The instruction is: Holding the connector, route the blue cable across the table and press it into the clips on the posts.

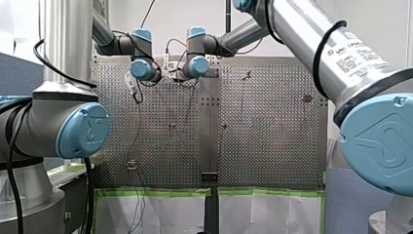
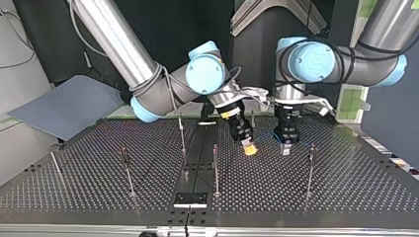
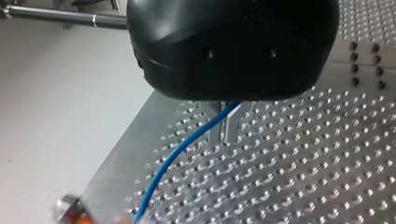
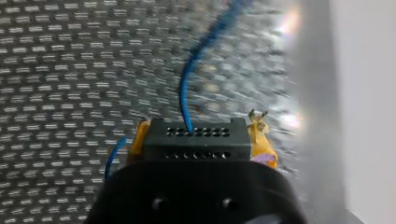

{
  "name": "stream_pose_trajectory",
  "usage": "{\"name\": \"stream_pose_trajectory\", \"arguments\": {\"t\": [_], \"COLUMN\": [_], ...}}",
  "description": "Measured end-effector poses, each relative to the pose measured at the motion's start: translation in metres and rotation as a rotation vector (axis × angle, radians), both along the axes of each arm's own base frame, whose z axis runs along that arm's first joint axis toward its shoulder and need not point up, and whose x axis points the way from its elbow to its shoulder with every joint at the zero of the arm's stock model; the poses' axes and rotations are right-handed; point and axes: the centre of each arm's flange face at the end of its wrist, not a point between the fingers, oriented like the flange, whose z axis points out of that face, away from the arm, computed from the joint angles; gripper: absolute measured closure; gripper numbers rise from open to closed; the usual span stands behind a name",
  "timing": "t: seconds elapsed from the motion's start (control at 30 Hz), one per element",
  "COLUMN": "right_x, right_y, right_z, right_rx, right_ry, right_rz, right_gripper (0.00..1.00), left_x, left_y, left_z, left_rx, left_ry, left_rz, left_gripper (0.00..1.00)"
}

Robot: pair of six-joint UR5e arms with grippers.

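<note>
In the front view, both arms are seen stretched to the far end of the perforated bench, their wrists close together there; the tools cannot be made out behind the wrists

In the top view, my right tool is lowered close to the bench near its middle, yellow at the tip, and my left tool is held just beside it, toward the view's right. Thin posts stand upright across the bench; one is set near my right tool, toward the view's left and nearer the camera, and is not touched by it

In the left wrist view, the blue cable is seen passing between the metal fingers of my left tool, which are drawn narrow around it. From there it curves away over the bench toward its edge

In the right wrist view, the black connector is clamped between the yellow pads of my right tool. The blue cable is seen leaving the connector's front face and running ahead over the bench, blurred further on
</note>
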Motion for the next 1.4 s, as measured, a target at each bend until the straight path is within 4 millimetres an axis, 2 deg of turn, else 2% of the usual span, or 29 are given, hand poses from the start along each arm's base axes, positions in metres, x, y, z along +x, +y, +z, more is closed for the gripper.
{"name": "stream_pose_trajectory", "arguments": {"t": [0.1, 0.2, 0.6, 0.67, 0.9, 1.03, 1.2, 1.4], "right_x": [0.004, 0.006, 0.005, 0.004, -0.006, -0.008, -0.012, -0.012], "right_y": [0.000, 0.000, -0.001, -0.001, 0.007, 0.008, 0.003, -0.002], "right_z": [-0.020, -0.029, -0.032, -0.025, 0.020, 0.025, 0.008, -0.021], "right_rx": [0.009, 0.012, 0.015, 0.013, -0.019, -0.018, 0.004, 0.032], "right_ry": [0.049, 0.068, 0.076, 0.070, 0.018, 0.015, 0.038, 0.075], "right_rz": [0.003, 0.004, 0.002, -0.001, -0.011, -0.022, -0.061, -0.074], "right_gripper": [1.00, 1.00, 1.00, 1.00, 1.00, 1.00, 1.00, 1.00], "left_x": [-0.002, -0.002, -0.003, -0.007, -0.014, -0.015, -0.021, -0.027], "left_y": [-0.002, -0.002, -0.004, -0.003, 0.004, 0.006, 0.004, 0.007], "left_z": [-0.001, -0.001, -0.006, -0.013, -0.017, -0.019, -0.031, -0.064], "left_rx": [0.001, 0.001, 0.007, 0.021, 0.036, 0.027, 0.026, 0.019], "left_ry": [0.002, 0.002, 0.016, 0.037, 0.055, 0.060, 0.070, 0.109], "left_rz": [-0.004, -0.005, -0.003, 0.008, 0.072, 0.095, 0.089, 0.094], "left_gripper": [1.00, 1.00, 1.00, 1.00, 1.00, 1.00, 1.00, 1.00]}}
